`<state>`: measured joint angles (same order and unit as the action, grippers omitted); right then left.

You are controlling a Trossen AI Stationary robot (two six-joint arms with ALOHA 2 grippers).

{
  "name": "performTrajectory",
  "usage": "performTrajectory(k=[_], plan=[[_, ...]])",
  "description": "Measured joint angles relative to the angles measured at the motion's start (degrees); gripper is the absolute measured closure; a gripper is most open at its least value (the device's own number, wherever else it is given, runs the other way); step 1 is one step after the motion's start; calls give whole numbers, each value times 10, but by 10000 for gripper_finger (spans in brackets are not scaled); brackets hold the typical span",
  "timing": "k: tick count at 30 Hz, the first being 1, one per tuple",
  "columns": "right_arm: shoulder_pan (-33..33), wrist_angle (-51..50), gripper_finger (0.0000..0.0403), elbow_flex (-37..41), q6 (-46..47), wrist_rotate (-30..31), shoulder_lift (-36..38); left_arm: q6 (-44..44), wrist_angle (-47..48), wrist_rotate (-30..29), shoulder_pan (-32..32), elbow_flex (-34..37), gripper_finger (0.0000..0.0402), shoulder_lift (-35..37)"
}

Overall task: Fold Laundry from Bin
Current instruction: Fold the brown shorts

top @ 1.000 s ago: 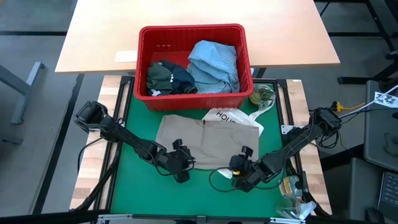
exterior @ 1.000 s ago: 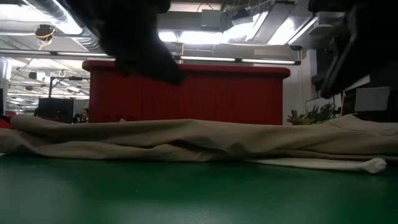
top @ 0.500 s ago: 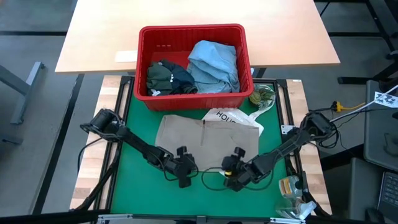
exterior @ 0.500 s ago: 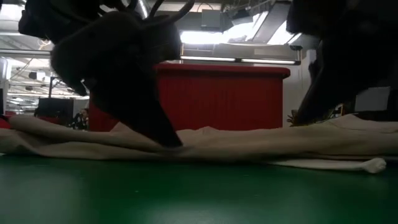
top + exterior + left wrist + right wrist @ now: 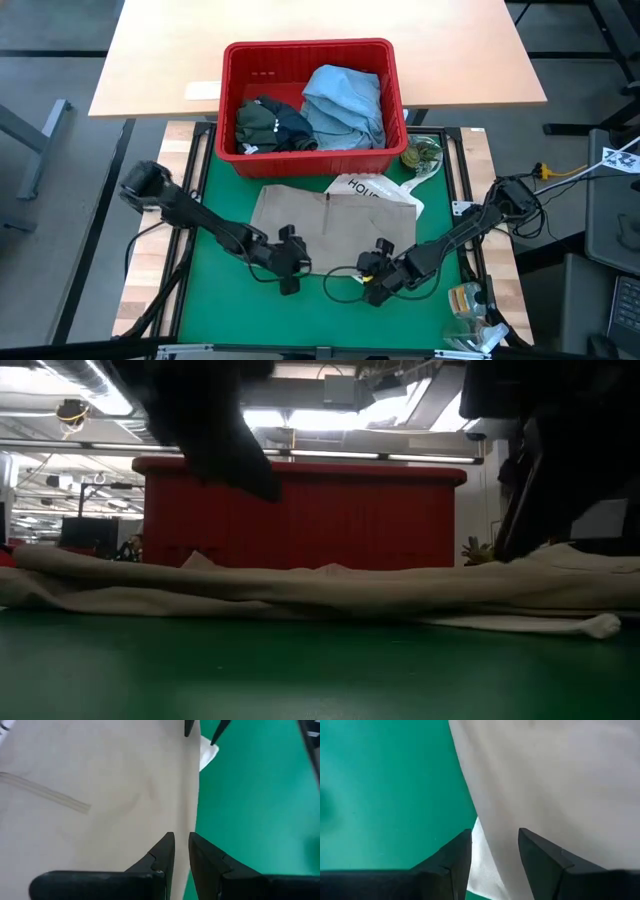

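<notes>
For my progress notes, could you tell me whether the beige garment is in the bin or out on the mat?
Out: the beige garment lies spread on the green mat, in front of the red bin.

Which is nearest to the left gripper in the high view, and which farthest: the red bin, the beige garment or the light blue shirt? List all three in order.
From the left gripper:
1. Beige garment, spread on the green mat, its near edge right by the gripper.
2. Red bin, beyond the garment, at the mat's far edge.
3. Light blue shirt, inside the bin's right half.

Tote bag (image 5: 372, 189) half under khaki garment (image 5: 320, 225)
</notes>
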<state>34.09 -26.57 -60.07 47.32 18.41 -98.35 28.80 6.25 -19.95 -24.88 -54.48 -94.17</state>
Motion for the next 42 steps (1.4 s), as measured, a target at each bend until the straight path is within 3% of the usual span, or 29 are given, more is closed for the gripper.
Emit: performTrajectory(k=[5,10,17,21,30,42], plan=[[0,4,240,0,-18,0,11,9,90,26,-3,0,349,79],[0,3,240,0,-27,0,11,11,149,36,-18,0,345,110],[0,8,240,0,-28,5,11,57,247,30,-18,0,289,110],[0,-10,240,0,-25,37,11,90,310,14,-10,2,263,109],[0,-75,240,0,46,53,11,162,282,-3,-10,90,271,109],[0,-106,240,0,82,49,10,193,59,131,-28,206,302,109]])
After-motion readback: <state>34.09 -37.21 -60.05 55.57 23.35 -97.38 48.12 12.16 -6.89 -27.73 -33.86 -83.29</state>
